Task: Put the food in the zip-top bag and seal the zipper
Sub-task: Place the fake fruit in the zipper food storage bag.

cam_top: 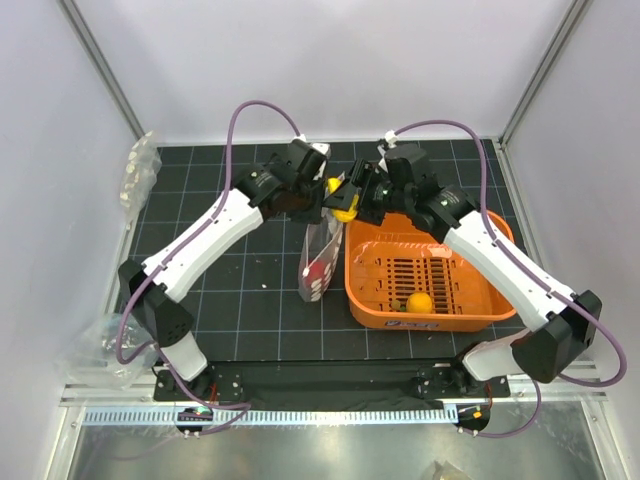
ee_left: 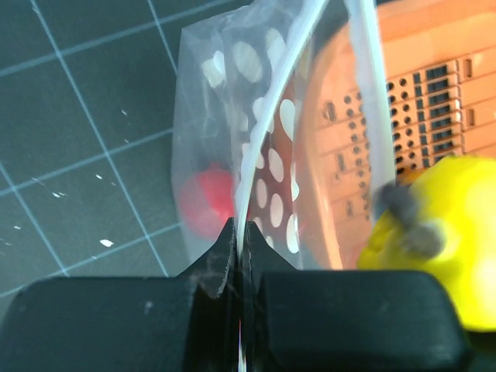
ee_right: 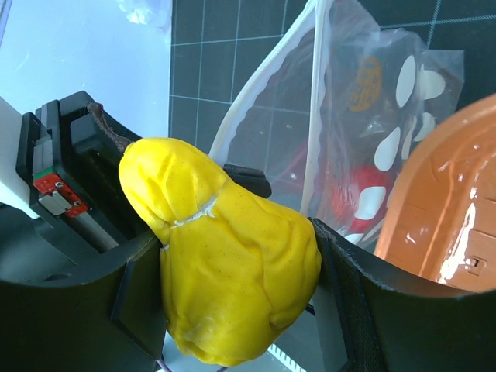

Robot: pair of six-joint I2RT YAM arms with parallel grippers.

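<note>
The dotted clear zip-top bag (cam_top: 318,255) hangs upright beside the basket, and my left gripper (cam_top: 316,196) is shut on its top edge. In the left wrist view the jaws (ee_left: 240,231) pinch the white zipper strip (ee_left: 273,116), and a red fruit (ee_left: 208,203) lies inside the bag. My right gripper (cam_top: 352,200) is shut on a yellow pear-shaped fruit (ee_right: 232,256) and holds it just above the bag's open mouth (ee_right: 314,116). The red fruit (ee_right: 363,194) shows through the plastic. An orange fruit (cam_top: 419,302) lies in the basket.
The orange slotted basket (cam_top: 470,310) sits right of the bag, its rim close to it (ee_left: 403,116). Bundles of clear plastic lie at the mat's far left (cam_top: 140,170) and near left (cam_top: 100,345). White walls enclose the mat.
</note>
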